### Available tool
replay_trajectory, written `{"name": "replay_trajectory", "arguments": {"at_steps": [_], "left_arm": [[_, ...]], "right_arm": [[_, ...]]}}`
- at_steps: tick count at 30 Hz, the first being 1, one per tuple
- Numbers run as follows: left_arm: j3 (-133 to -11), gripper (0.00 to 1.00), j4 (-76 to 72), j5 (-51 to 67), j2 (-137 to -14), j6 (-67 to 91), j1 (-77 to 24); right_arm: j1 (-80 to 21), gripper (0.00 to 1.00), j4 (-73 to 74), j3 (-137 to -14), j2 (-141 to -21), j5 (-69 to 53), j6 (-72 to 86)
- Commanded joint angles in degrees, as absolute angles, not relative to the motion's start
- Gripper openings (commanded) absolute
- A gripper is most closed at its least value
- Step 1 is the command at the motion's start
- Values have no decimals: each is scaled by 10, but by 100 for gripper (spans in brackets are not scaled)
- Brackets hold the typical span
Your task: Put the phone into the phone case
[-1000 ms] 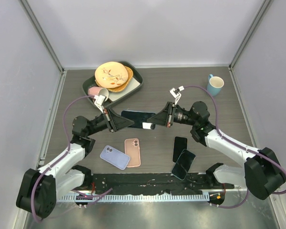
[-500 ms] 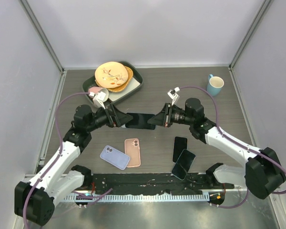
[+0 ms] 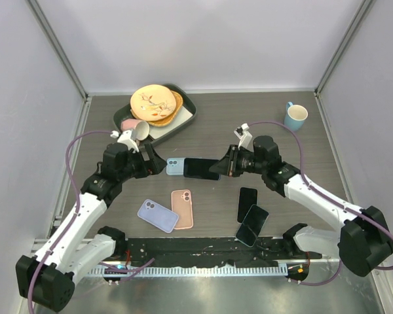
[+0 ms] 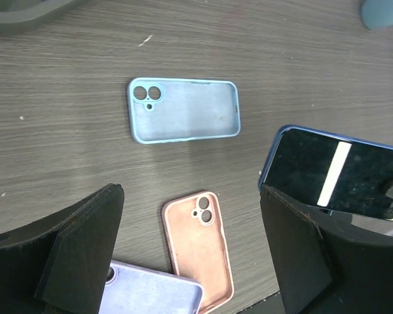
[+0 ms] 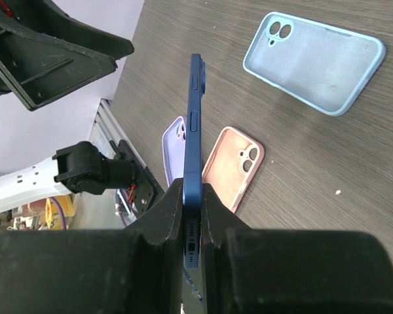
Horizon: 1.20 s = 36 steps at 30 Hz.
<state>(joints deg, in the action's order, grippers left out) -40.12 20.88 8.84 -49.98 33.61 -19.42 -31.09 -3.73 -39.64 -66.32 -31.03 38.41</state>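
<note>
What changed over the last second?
The left pincer opened and drew back left off the dark blue phone, uncovering a light blue phone case flat on the table. The right pincer stays shut on the phone. Pink case, lilac case, blue mug: unmoved.

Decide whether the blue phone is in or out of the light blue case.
Out: the right gripper holds the phone apart from the empty light blue case.
</note>
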Motion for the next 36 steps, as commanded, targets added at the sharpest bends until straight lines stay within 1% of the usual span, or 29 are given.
{"name": "replay_trajectory", "arguments": {"at_steps": [1,6,10,13,15,19,21,22,23,24,27,29,30,31,35,36], "left_arm": [[-431,89,245,43,-518,321,-196],[-452,89,264,-12,-583,316,-210],[-494,89,286,-43,-683,308,-234],[-515,89,286,-71,-730,304,-250],[-522,88,273,-75,-770,302,-254],[-532,82,225,-73,-828,297,-258],[-542,78,215,-75,-870,290,-258],[-547,73,207,-74,-884,285,-258],[-553,70,205,-65,-898,281,-259],[-558,67,201,-62,-925,278,-259],[-563,62,171,-48,-961,276,-259],[-563,56,149,-44,-976,277,-259],[-566,52,144,-43,-983,276,-259],[-569,45,140,-42,-999,272,-259],[-577,35,139,-33,-1027,263,-260],[-576,27,138,-30,-1030,262,-260]], "right_arm": [[-294,1,-47,-408,-637,-296,364],[-260,1,-25,-397,-631,-296,354],[-234,1,-11,-390,-627,-302,350],[-219,1,-5,-381,-623,-305,343],[-212,1,-4,-373,-622,-306,342],[-200,1,-4,-359,-625,-310,339],[-192,1,-4,-354,-627,-312,333],[-191,1,-4,-353,-628,-313,332],[-185,1,-4,-352,-628,-315,332],[-184,1,-4,-351,-629,-316,330],[-176,1,-4,-350,-629,-317,325],[-172,1,-4,-348,-628,-317,323],[-171,1,-4,-347,-628,-317,323],[-169,1,-4,-347,-630,-320,323],[-164,1,12,-349,-623,-322,321],[-164,1,14,-351,-622,-321,321]]}}
